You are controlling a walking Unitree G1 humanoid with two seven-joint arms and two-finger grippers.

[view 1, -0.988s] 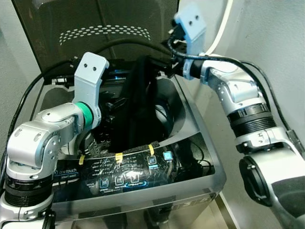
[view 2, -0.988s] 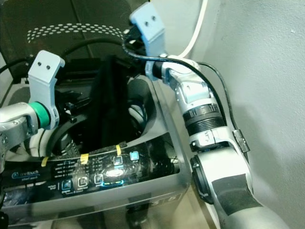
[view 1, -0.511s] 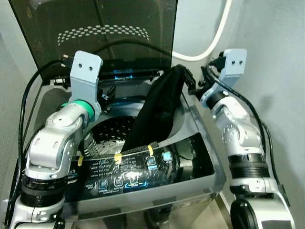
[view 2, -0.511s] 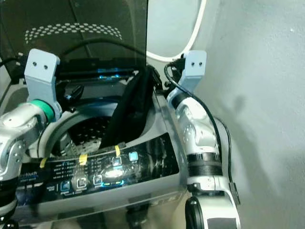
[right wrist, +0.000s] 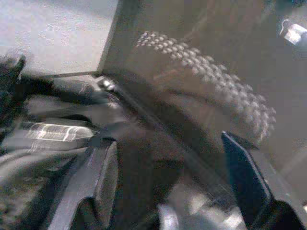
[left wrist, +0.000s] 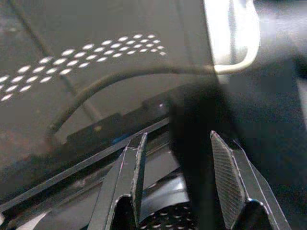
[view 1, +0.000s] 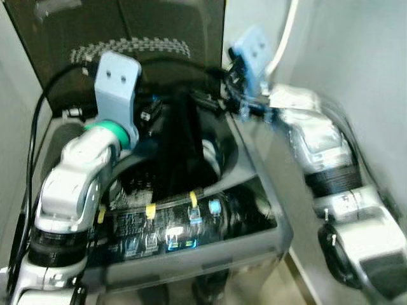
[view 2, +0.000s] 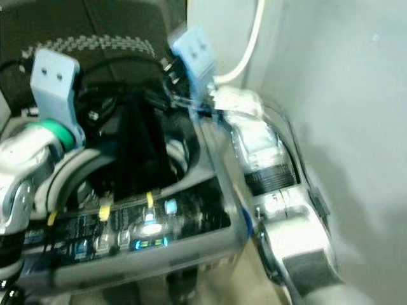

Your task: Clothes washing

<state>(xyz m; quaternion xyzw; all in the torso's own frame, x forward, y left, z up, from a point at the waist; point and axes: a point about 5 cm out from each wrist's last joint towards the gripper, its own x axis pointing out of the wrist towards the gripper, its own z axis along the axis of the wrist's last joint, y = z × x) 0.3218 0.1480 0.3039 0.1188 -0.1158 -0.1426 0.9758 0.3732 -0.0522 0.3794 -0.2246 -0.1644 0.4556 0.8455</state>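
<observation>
A black garment (view 1: pixel 178 143) hangs as a tall strip from the back rim of the open top-loading washer (view 1: pixel 267 210) down into its drum. My right gripper (view 1: pixel 213 101) sits at the garment's top end. In the right wrist view its fingers (right wrist: pixel 101 182) stand wide apart with dark cloth (right wrist: pixel 136 163) against one of them. My left gripper (view 1: pixel 149 114) hovers over the drum just left of the garment. Its fingers (left wrist: pixel 136 175) are apart, and the dark cloth (left wrist: pixel 196 158) runs between them, close to one pad. All views are blurred.
The washer's dark lid (view 1: pixel 127 38) stands upright behind both arms. The lit control panel (view 1: pixel 172 232) with yellow tape strips runs along the front. A white hose (view 1: pixel 283 32) and a pale wall (view 1: pixel 356 70) close in on the right.
My right gripper has swung back left from beside the washer's right rim to above the drum. The garment went with it, from a slant to a near-vertical hang. The left arm rose a little.
</observation>
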